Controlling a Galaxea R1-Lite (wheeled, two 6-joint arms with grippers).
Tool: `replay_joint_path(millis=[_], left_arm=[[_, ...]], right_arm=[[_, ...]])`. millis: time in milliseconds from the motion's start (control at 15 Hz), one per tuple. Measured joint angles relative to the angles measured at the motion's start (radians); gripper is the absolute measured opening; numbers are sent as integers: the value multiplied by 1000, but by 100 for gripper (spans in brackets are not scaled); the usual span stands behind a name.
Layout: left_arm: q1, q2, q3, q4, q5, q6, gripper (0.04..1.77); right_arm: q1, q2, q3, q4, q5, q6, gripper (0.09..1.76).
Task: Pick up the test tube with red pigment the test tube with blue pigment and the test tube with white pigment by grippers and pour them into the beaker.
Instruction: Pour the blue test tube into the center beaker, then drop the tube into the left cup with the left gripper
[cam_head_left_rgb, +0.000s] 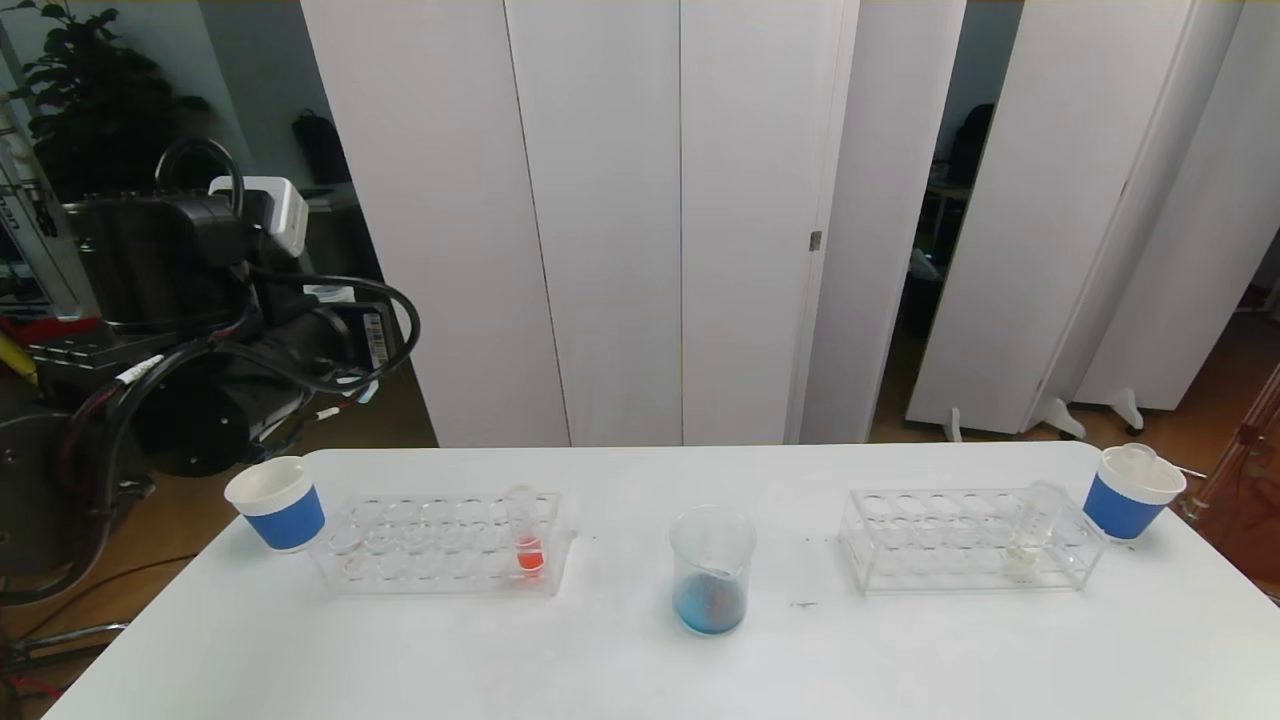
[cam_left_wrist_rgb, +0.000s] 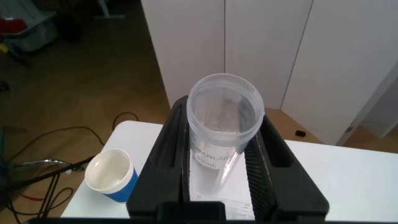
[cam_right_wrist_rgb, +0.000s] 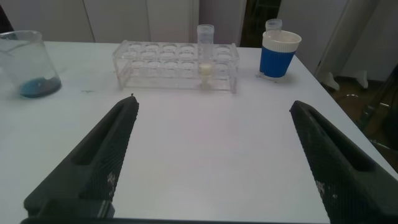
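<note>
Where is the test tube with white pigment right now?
In the head view, the test tube with white pigment stands upright in the right-hand rack, near that rack's right end, beside the blue paper cup at the table's right edge.

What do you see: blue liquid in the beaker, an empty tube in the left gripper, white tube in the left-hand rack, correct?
No. The test tube with white pigment stands in the right-hand rack, as the head view shows. The rest is right: blue in the beaker, empty tube in the left gripper.
</note>
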Motion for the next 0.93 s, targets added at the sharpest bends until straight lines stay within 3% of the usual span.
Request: replay_joint_path(millis=[267, 533, 800, 933], left_arm=[[180, 22, 19, -124, 17, 1, 59], [313, 95, 29, -250, 31, 1, 59], [352, 172, 64, -393, 34, 6, 59], [358, 209, 92, -413, 34, 3, 59]], right_arm=[[0, 0, 0, 0, 0, 0, 175], [0, 0, 0, 0, 0, 0, 175], [0, 0, 0, 0, -1, 0, 175], [0, 0, 0, 0, 0, 0, 175]])
